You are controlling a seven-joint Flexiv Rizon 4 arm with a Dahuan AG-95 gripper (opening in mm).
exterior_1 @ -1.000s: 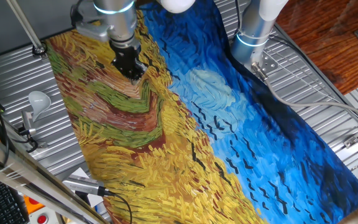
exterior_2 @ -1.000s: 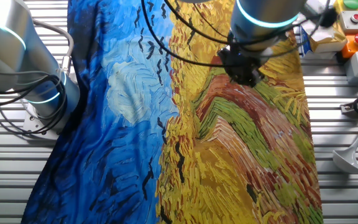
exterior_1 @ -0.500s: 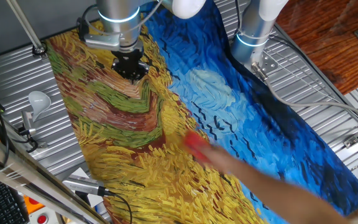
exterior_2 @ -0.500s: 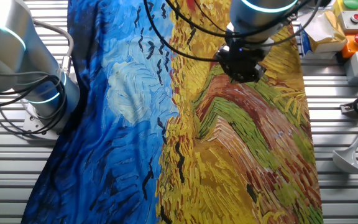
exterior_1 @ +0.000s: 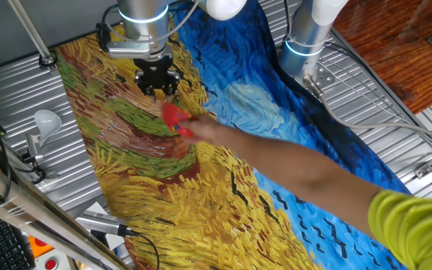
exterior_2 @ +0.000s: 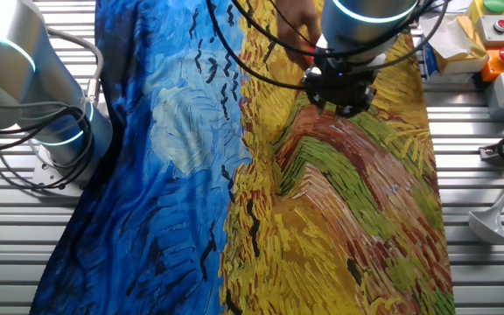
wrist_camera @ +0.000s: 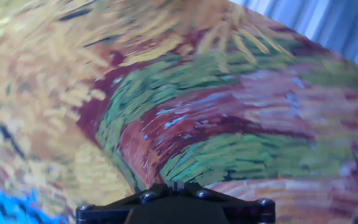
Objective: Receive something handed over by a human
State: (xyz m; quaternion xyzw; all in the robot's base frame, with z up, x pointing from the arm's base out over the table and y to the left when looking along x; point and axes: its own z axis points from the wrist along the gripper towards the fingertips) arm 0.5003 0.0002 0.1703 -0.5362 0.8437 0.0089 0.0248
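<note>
My black gripper (exterior_1: 156, 84) hangs fingers-down over the yellow part of the painted cloth (exterior_1: 148, 195). It also shows in the other fixed view (exterior_2: 339, 89). In the hand view only its black base and two fingertips close together (wrist_camera: 178, 185) show, with nothing between them. The human's bare forearm (exterior_1: 298, 176), with a yellow-green sleeve (exterior_1: 415, 232), reaches in from the lower right. The hand holds the small red object (exterior_1: 174, 118) just below and right of my gripper, apart from it. A sliver of red (exterior_2: 310, 56) and the hand (exterior_2: 294, 21) show behind the gripper in the other fixed view.
A second white-and-silver arm base (exterior_1: 306, 41) stands at the cloth's far edge. A white ladle and cables lie on the ribbed metal table (exterior_1: 21, 97) to the left. Boxes with coloured buttons (exterior_2: 501, 44) sit at one corner.
The human arm has come in from the lower right and carried the red object up-left, close to my gripper. My gripper has shifted only slightly.
</note>
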